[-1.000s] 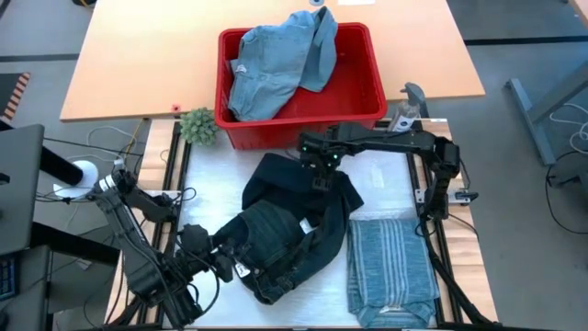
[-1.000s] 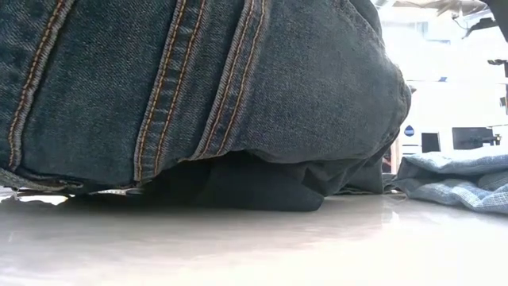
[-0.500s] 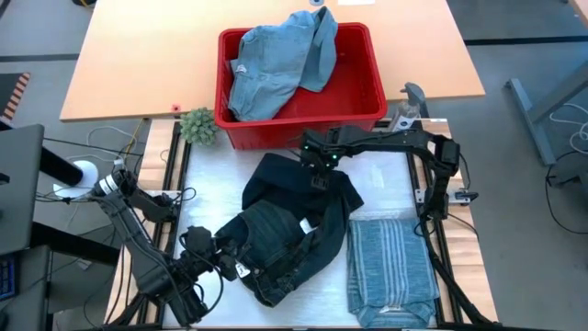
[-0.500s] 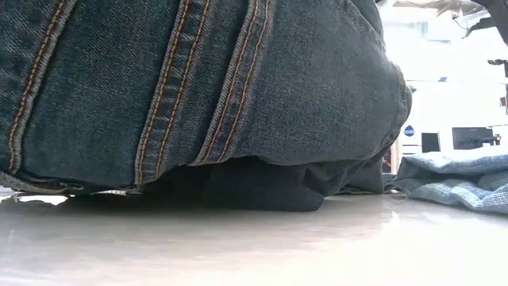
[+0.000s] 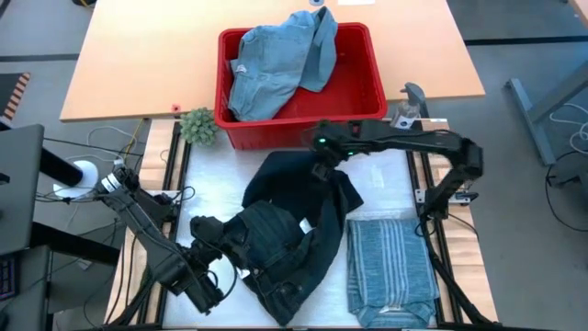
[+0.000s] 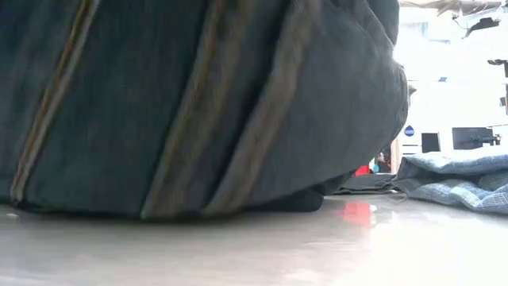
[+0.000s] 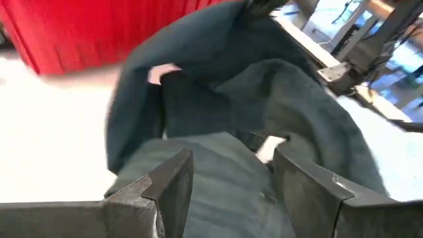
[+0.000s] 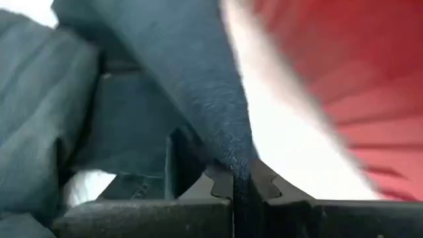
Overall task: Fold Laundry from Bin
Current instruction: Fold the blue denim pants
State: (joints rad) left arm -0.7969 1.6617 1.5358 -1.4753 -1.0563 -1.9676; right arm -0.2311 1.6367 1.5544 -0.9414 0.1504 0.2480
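My bin (image 5: 367,92) is bright red, and the denim piece (image 5: 276,60) in it is pale blue. At frame centre my dark navy trousers (image 5: 294,230) show tan stitching up close — lower right, my shirt (image 5: 390,262) is blue-grey with white stripes. Upper left, my table (image 5: 138,55) is light orange-tan.

Bare white table (image 5: 386,175) lies open between the dark trousers (image 5: 294,234) and the right frame rail, and again along the left edge (image 5: 207,188) beside the trousers. The red bin (image 5: 367,101) blocks the far side, a small green plant (image 5: 198,126) at its left corner. The folded striped shirt (image 5: 393,267) fills the near right corner. In the low view, trousers crowd the near table.
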